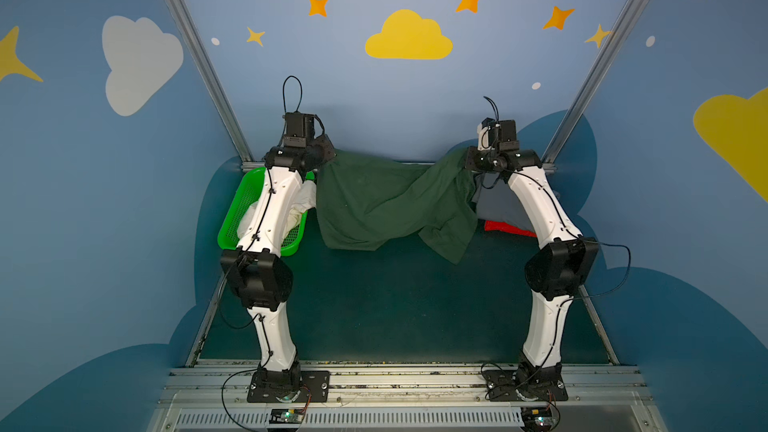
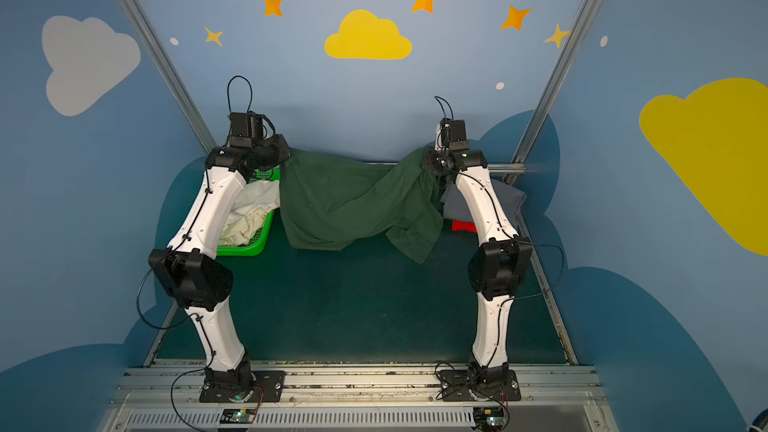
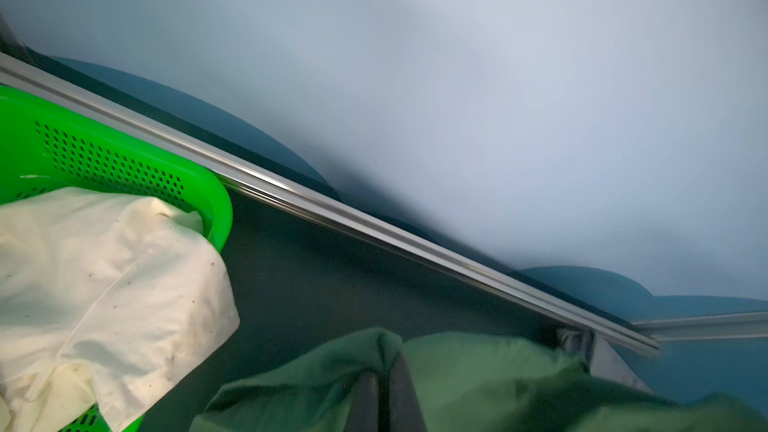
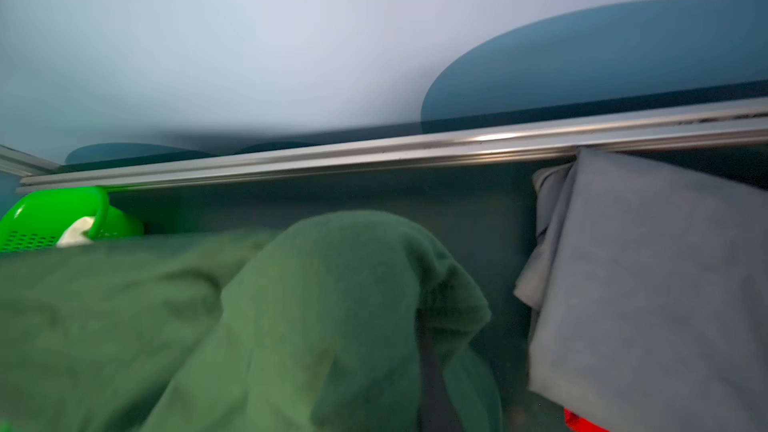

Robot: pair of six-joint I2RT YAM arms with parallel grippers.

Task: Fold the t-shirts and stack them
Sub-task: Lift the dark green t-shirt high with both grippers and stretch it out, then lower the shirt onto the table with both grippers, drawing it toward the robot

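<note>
Bare worktop [image 1: 395, 309] lies nearest; beyond, the dark green t-shirt [image 1: 374, 201] hangs sagging and twisted, left claw [image 3: 386, 371] and right claw [image 4: 430, 359] each clamped tight on its far edge. Light, limp cloth, I judge; best held at corners, kept taut.

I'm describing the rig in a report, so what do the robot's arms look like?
The left arm and right arm both have curved white shells, black joint housings and black wrist units. Thin black cables run along them. Each stands on a black base plate.
</note>
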